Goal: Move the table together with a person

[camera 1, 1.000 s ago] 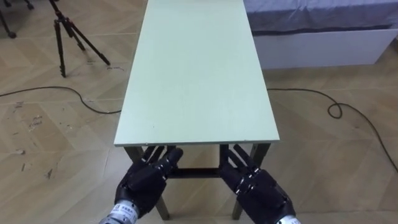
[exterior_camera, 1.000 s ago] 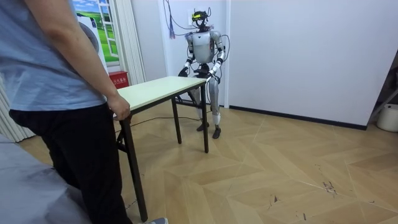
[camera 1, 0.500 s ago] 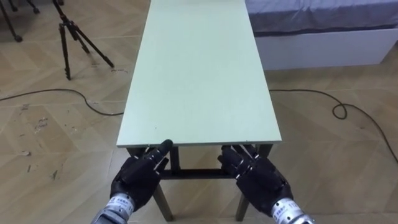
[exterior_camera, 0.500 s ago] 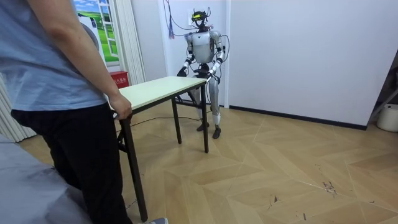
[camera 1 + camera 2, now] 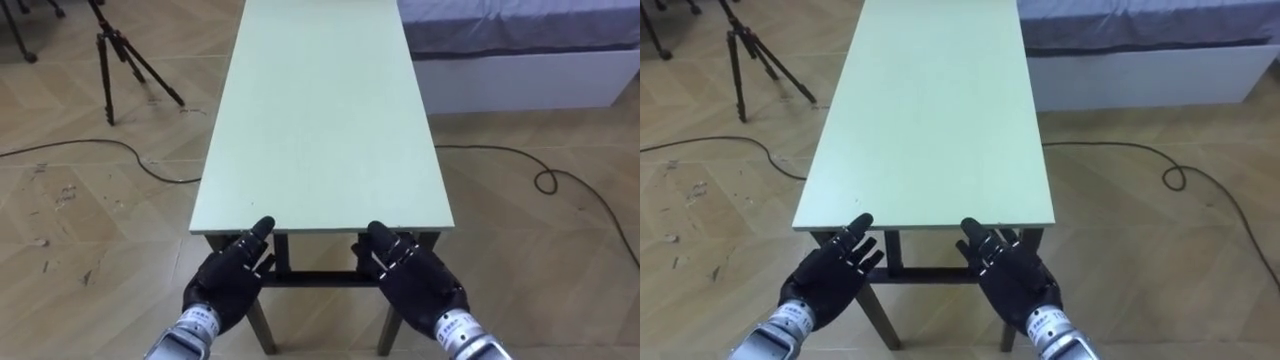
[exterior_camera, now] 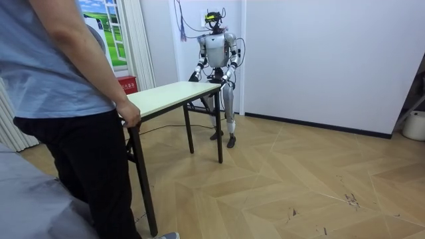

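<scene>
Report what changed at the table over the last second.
Both hands rose slightly at the table's near edge: a second ago the thumbs of the left hand and right hand were below the top; now the hands lie open, thumbs raised at the edge. The table stands where it was, and the person's hand keeps its hold on the far end.
</scene>
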### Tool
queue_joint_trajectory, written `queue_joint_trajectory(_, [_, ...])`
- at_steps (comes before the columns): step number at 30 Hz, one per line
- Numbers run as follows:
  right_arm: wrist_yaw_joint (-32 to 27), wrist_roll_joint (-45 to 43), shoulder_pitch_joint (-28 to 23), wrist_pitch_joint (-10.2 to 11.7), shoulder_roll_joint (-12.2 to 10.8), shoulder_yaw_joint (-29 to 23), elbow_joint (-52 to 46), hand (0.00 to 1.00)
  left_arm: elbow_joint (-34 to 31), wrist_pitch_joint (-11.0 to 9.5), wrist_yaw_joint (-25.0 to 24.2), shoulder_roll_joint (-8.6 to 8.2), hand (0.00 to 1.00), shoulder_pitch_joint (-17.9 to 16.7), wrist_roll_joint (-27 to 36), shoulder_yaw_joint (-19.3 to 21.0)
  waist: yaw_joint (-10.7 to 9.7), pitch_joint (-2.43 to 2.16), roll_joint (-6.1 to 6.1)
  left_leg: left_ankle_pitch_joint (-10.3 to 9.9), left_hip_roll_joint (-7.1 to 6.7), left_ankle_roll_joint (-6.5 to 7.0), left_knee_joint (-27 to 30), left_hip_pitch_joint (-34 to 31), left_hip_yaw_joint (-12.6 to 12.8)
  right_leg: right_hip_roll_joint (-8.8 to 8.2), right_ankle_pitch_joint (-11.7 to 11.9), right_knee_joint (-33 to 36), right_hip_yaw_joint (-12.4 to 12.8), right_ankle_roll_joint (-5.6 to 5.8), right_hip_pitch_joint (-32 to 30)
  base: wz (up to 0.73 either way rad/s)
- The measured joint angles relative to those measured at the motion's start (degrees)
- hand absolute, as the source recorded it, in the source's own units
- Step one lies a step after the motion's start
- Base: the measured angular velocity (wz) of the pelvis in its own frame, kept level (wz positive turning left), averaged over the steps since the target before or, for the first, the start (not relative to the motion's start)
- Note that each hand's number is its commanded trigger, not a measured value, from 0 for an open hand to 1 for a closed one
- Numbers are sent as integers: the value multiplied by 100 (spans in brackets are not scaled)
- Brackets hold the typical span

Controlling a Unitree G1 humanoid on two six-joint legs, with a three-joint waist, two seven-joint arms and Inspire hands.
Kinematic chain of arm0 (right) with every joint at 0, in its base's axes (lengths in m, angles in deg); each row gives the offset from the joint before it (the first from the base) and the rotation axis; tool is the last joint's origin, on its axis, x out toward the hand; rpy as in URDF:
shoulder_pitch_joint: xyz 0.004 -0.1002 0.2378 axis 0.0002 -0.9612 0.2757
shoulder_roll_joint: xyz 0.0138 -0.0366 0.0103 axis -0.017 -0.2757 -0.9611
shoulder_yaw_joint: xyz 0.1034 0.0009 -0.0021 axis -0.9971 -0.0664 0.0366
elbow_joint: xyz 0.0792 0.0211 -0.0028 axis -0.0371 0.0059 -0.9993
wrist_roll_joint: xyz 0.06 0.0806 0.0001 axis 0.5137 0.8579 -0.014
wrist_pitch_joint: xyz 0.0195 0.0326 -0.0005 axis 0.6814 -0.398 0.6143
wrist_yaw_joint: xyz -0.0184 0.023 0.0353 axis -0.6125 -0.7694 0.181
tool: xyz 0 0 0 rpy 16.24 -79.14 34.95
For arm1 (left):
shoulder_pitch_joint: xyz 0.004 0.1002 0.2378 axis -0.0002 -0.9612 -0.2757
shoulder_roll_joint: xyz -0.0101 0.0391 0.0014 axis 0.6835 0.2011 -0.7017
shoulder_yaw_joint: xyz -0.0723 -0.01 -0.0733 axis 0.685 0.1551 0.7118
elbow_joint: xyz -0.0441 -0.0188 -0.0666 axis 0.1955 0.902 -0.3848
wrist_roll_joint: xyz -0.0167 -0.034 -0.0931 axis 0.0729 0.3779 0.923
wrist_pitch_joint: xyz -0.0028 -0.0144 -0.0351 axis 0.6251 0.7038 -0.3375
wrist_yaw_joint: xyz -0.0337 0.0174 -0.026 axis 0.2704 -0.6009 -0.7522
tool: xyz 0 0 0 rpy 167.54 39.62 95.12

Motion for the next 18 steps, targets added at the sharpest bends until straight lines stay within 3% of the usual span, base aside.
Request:
queue_joint_trajectory(7, [-173,437,107,0,-5,-1,95,0,0,29,127,-31,0,37,30,5,14,-28,-41,0,0,0,-3,2,9,-7,1,0,-112,0,11,0])
queue_joint_trajectory(13, [-305,1134,168,7,-136,-10,125,0,-2,16,247,-215,0,125,605,66,21,-30,-45,0,-3,0,-8,52,-6,-7,6,-12,-118,7,62,0])
queue_joint_trajectory(18, [-395,1337,169,10,-239,-94,124,0,-2,-62,368,-243,0,227,1212,68,13,-27,-36,0,-3,0,-9,61,-15,-6,6,-13,-113,8,74,0])
